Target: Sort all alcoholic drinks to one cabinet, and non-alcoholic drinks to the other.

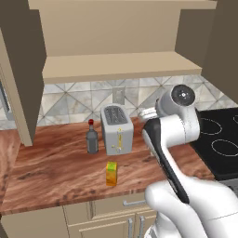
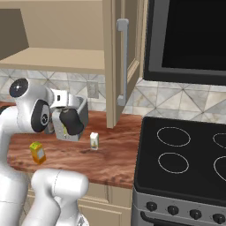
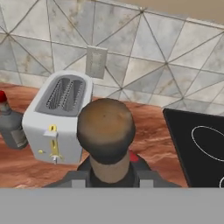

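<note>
Bottle [image 1: 92, 138] just left of toaster [image 1: 117, 129] on counter [image 1: 56, 172], carton [image 1: 111, 173] before them, stove [image 1: 221, 139] far right.

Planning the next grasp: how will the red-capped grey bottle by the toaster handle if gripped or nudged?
The grey bottle stands tall and slim, so a sideways nudge probably tips it. It looks like glass: likely rigid, smooth, breakable. The toaster stands close beside it, so finger room may be tight on that side.

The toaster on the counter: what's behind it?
Behind the toaster you can see the tiled wall and a wall outlet. The toaster covers whatever is on the counter directly behind it.
</note>
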You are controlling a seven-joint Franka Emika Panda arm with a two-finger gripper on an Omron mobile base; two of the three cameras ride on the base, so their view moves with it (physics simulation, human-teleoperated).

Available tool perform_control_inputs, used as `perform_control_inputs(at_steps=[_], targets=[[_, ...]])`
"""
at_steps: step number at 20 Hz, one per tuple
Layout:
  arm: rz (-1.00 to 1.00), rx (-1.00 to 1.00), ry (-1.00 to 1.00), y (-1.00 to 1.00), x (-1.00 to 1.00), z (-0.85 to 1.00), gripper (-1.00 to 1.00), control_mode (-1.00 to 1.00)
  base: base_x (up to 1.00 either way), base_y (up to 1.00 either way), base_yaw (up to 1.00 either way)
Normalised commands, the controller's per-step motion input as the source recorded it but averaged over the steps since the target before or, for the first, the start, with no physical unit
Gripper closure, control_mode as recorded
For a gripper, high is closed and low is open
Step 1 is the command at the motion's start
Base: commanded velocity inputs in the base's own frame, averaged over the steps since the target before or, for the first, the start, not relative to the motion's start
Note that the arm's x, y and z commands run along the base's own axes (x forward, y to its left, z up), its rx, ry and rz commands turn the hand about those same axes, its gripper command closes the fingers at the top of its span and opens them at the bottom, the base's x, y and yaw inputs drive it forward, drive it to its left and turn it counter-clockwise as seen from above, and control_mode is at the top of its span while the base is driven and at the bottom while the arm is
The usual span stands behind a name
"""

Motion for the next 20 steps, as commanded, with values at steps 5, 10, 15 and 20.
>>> perform_control_inputs(at_steps=[5, 10, 15, 20], targets=[[-0.01, 0.02, -0.01, -0.07, -0.18, 0.79, 1.00, -1.00, 0.00, 0.00, 0.00], [0.00, 0.01, -0.07, -0.08, -0.05, 0.62, 1.00, -1.00, 0.00, 0.00, 0.00], [0.00, 0.00, -0.12, -0.11, 0.00, 0.46, 1.00, -1.00, 0.00, 0.00, 0.00], [0.00, 0.04, -0.09, -0.08, 0.00, 0.40, 1.00, -1.00, 0.00, 0.00, 0.00]])
